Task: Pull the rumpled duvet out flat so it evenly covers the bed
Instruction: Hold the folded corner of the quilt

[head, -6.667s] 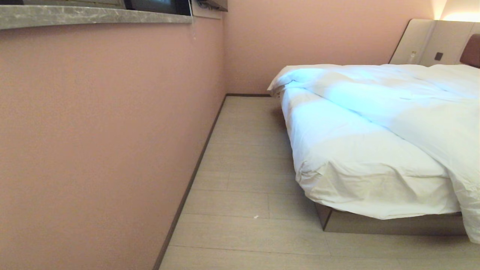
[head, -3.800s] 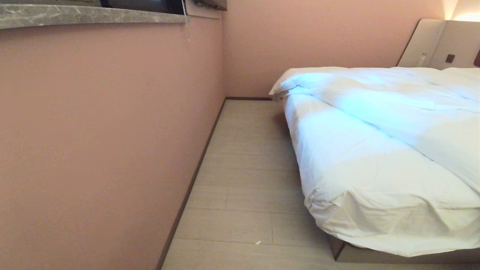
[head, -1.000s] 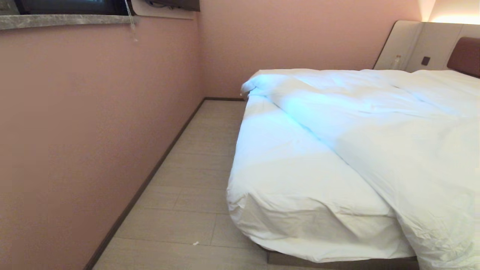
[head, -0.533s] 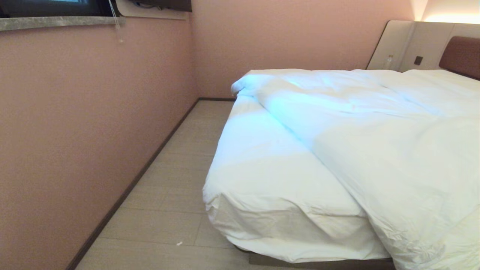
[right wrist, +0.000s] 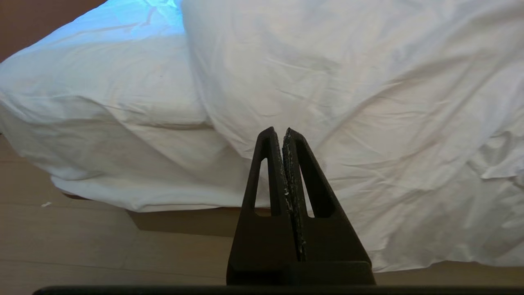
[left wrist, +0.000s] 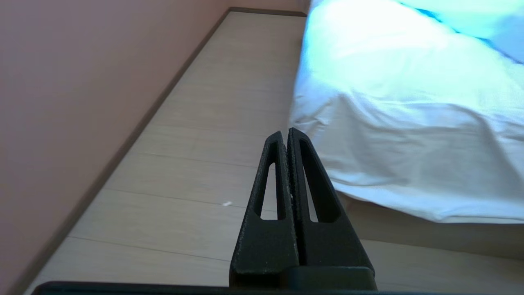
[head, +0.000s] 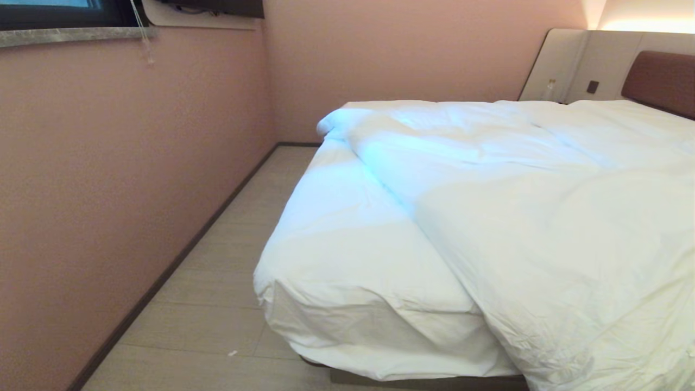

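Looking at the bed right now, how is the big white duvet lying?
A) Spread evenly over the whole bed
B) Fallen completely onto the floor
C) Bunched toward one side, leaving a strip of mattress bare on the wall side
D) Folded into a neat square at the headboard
C: the duvet lies heaped toward the right, and the bed shows a bare strip of sheet along the wall side.

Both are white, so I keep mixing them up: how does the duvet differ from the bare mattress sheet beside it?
The duvet is thick and puffy, while the mattress sheet lies thin and flat. The duvet is bunched toward the right and hangs over the foot of the bed; the sheet is left uncovered along the left side. Both are plain white and wrinkled.
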Controlling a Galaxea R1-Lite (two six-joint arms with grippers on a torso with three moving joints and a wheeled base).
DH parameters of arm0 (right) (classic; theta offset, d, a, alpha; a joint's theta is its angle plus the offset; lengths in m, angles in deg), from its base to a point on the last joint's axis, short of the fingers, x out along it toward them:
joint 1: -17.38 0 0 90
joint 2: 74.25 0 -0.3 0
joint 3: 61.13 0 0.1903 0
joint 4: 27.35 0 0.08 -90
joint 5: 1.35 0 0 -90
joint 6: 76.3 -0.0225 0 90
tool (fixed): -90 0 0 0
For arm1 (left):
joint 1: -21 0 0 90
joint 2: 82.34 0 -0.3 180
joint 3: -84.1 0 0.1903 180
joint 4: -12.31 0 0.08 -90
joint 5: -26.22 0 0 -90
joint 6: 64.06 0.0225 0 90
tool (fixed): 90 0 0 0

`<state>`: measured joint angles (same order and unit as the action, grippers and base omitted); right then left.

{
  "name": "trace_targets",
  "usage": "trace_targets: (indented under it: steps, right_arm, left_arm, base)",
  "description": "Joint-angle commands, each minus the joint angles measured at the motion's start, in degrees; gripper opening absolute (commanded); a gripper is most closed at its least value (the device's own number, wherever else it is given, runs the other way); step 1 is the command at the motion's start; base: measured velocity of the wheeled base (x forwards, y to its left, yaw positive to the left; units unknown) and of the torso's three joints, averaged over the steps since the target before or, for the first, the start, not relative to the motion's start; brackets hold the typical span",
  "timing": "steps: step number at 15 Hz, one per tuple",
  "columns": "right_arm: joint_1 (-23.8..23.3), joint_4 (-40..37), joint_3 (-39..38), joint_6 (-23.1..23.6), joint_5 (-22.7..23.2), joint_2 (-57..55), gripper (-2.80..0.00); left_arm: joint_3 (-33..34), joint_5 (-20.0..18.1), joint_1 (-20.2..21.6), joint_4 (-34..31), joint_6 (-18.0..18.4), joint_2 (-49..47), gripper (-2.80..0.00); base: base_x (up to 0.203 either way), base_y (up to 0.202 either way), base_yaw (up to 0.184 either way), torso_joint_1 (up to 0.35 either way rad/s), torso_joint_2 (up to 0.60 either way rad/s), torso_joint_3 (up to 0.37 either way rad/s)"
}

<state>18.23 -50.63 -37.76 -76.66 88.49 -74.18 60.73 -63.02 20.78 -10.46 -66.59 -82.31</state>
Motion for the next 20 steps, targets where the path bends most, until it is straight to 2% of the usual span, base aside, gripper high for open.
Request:
trace_targets:
  steps: [1,20]
  right_arm:
    - [0.0,0.0,0.0,0.0,0.0,-0.1,-2.80]
    - [0.0,0.0,0.0,0.0,0.0,-0.1,-2.80]
  left_arm:
    - [0.0,0.0,0.0,0.0,0.0,0.0,-2.80]
    - [0.0,0.0,0.0,0.0,-0.1,0.0,-2.80]
  base:
    - [0.000,-0.193,-0.002,0.004,0.00,0.002]
    - [0.000,-0.193,0.000,0.002,0.00,0.002]
